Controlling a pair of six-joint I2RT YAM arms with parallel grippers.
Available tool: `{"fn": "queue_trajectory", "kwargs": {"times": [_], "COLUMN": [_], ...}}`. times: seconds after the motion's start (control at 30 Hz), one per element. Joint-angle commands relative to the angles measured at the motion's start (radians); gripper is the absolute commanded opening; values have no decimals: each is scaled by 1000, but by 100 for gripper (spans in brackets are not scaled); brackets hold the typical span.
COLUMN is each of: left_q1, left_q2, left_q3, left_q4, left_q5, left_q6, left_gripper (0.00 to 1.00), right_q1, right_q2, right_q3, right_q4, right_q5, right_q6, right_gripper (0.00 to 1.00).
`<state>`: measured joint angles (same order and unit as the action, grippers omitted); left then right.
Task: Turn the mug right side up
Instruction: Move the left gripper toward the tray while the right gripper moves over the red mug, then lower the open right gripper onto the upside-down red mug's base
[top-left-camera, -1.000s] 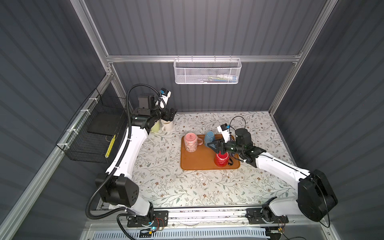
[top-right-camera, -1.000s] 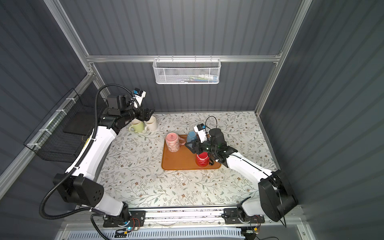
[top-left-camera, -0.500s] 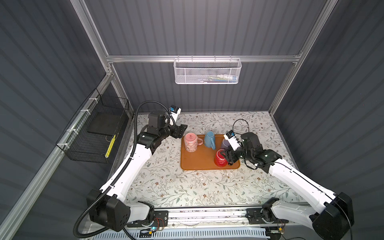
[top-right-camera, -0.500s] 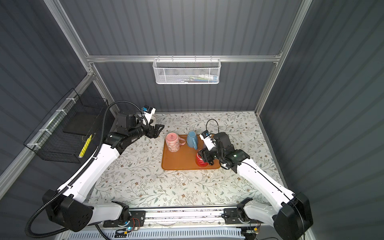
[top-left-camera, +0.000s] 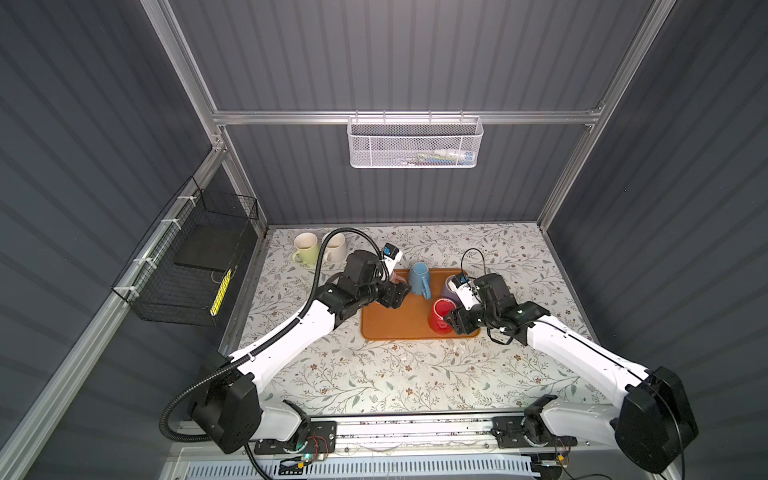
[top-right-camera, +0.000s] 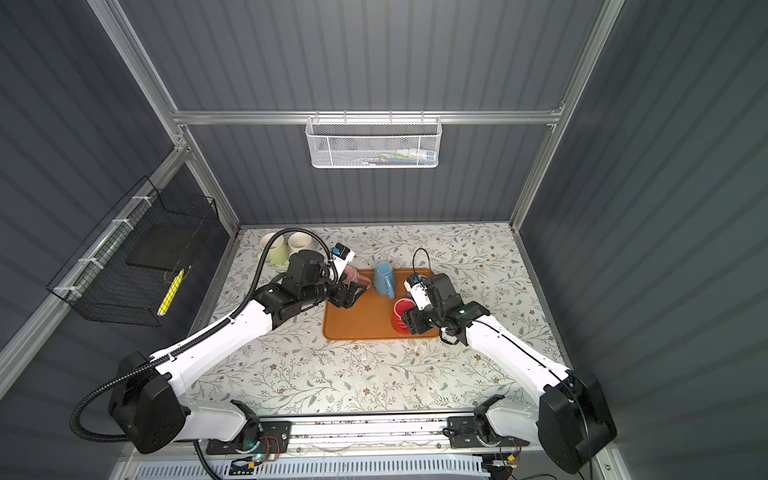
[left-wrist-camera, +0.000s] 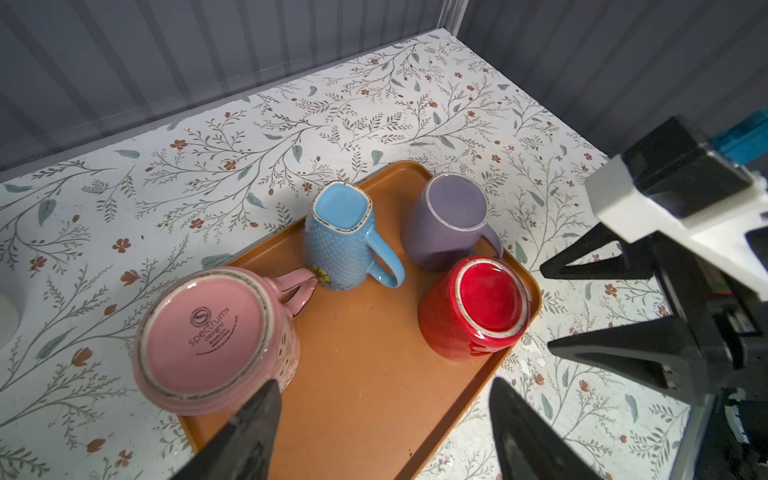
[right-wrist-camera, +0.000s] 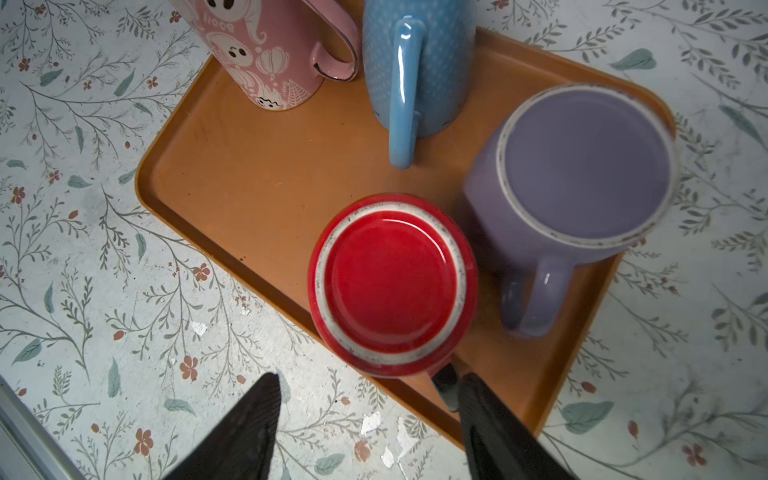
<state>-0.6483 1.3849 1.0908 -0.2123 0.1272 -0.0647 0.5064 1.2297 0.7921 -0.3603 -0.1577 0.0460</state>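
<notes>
One orange tray (left-wrist-camera: 374, 374) carries four upside-down mugs: pink mug (left-wrist-camera: 208, 332) back left, blue mug (left-wrist-camera: 340, 241) back middle, purple mug (left-wrist-camera: 449, 224) back right, red mug (left-wrist-camera: 486, 303) front right. A green mug (top-left-camera: 306, 248) and a white mug (top-right-camera: 299, 243) stand upright in the table's (top-left-camera: 415, 374) back left corner. Left gripper (left-wrist-camera: 382, 386) by the pink and right gripper (right-wrist-camera: 370, 380) by the red both gape empty.

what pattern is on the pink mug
White ghosts and a cobweb on the pink mug, clearest in the right wrist view.
</notes>
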Motion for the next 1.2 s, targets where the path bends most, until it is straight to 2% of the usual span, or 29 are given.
{"fn": "queue_trajectory", "kwargs": {"times": [0.0, 0.37, 0.9, 1.17], "left_q1": [3, 1, -3, -5], "left_q2": [-8, 17, 20, 23], "left_q3": [2, 9, 22, 27], "left_q4": [-12, 8, -16, -17], "left_q5": [-24, 3, 1, 2], "left_q6": [-4, -27, -21, -18], "left_gripper": [78, 78, 77, 77], "right_q1": [-6, -36, -45, -32], "right_q2": [12, 49, 117, 123], "right_q3": [-24, -24, -22, -21], "right_q4": [26, 61, 135, 176], "right_q5": [-19, 1, -138, -238], "right_q6": [37, 75, 106, 173], "right_gripper": [70, 75, 79, 79]}}
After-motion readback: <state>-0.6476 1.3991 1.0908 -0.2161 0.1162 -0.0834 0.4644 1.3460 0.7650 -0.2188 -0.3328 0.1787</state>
